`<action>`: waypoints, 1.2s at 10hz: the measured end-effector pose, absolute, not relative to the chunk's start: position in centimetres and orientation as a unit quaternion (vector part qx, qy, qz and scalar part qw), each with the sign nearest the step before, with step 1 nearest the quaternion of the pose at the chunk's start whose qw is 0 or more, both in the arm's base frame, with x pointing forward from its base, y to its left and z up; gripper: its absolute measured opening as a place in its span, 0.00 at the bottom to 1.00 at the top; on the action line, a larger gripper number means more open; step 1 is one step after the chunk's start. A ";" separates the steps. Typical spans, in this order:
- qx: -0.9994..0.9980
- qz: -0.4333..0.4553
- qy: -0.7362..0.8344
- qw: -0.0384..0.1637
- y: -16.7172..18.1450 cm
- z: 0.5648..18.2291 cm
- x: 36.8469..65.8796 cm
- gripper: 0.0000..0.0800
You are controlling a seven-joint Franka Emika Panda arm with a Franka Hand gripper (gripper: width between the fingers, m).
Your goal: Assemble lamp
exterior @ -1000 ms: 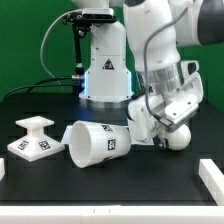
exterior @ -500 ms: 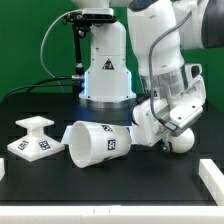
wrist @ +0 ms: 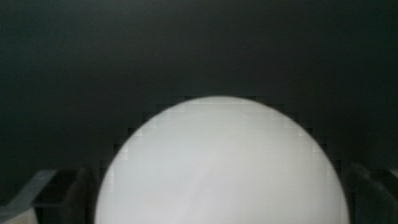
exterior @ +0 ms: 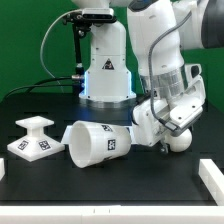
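**Change.** Against one second ago, the arm (exterior: 160, 40) has its wrist in nearly the same pose, and the bulb (exterior: 181, 138) sits in nearly the same place. Against half a second ago, the gripper is open wider.

**Table** (exterior: 140, 182). Dark surface. Bare room runs across the lower centre, in front of the parts. A white block (exterior: 211, 173) lies at the lower right edge and another (exterior: 3, 169) at the lower left edge.

**Robot pedestal** (exterior: 105, 70). Upper centre, behind the parts, well apart from them.

**Shade** (exterior: 93, 143). Centre of frame, lying on its side with the wide mouth towards the lower left. It has a tag on its wall. Its narrow end is near the gripper (exterior: 166, 137), and whether they touch cannot be told.

**Base** (exterior: 33, 138). Left of frame, upright and tagged, just beside the shade's mouth with a narrow gap.

**Bulb.** Right of centre, with the ball head pointing to the lower right. It fills the lower middle of the wrist view (wrist: 214, 165).

**Fingers** (wrist: 54, 195). Blurred grey tips flank the ball on both sides, open about the bulb. Any contact is hidden.
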State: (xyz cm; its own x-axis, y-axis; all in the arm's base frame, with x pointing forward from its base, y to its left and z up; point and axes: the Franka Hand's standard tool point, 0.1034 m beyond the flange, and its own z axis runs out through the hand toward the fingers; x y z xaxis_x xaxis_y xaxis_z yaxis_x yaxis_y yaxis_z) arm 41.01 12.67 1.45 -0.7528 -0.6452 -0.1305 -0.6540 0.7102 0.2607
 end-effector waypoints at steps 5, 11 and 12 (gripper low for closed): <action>-0.351 0.147 0.925 0.015 12.7 1.5 41.0 0.87; -0.367 0.146 0.916 0.073 13.1 7.9 41.9 0.87; -0.369 0.145 0.914 0.085 13.2 9.2 42.0 0.87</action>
